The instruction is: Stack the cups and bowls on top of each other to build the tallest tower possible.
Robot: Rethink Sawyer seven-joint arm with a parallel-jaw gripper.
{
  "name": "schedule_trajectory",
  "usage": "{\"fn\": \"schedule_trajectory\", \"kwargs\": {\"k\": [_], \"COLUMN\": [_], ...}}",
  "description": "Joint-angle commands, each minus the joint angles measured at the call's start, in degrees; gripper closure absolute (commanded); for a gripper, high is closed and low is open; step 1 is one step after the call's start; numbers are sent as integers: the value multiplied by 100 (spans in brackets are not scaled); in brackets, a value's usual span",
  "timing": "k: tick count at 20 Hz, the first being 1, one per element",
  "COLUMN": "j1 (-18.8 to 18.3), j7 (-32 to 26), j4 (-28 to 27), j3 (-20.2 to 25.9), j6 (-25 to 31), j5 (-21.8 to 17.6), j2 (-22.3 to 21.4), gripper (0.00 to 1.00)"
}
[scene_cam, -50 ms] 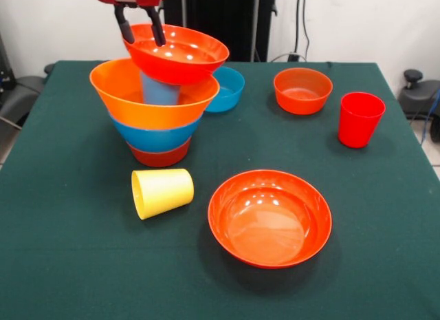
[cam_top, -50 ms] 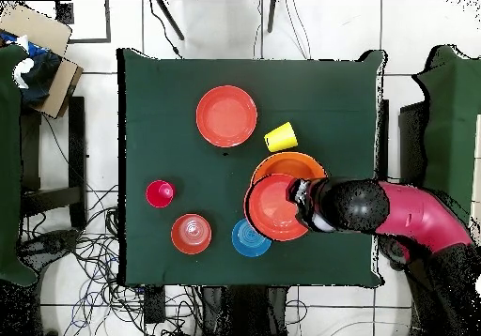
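Note:
My gripper point(scene_cam, -50 ms: 143, 35) comes down at the top left and is shut on the left rim of a tilted red-orange bowl point(scene_cam, -50 ms: 180, 55), one finger outside the rim and one inside. This bowl hangs over a light blue cup point(scene_cam, -50 ms: 158, 91) standing inside the huge orange bowl point(scene_cam, -50 ms: 148, 103). Under that are a blue bowl point(scene_cam, -50 ms: 155, 137) and a red-orange bowl point(scene_cam, -50 ms: 160, 155), which together form the tower. A yellow cup point(scene_cam, -50 ms: 162, 191) lies on its side in front of it. In the overhead view the arm hides the gripper beside the held bowl point(cam_top, -50 ms: 272, 207).
A wide red-orange bowl point(scene_cam, -50 ms: 269, 217) sits near the front. A small blue bowl point(scene_cam, -50 ms: 229, 88) stands just behind the tower, with a small red-orange bowl point(scene_cam, -50 ms: 302, 90) and an upright red cup point(scene_cam, -50 ms: 359, 118) to the right. All stand on the green table point(scene_cam, -50 ms: 69, 265).

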Motion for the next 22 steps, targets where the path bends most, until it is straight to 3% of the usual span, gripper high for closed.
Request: {"fn": "schedule_trajectory", "kwargs": {"k": [1, 22], "j1": [-7, -113], "j7": [-1132, -1133], "j4": [-28, -133], "j3": [114, 226], "j6": [73, 318], "j5": [-630, -575], "j2": [166, -212], "gripper": [0, 0]}}
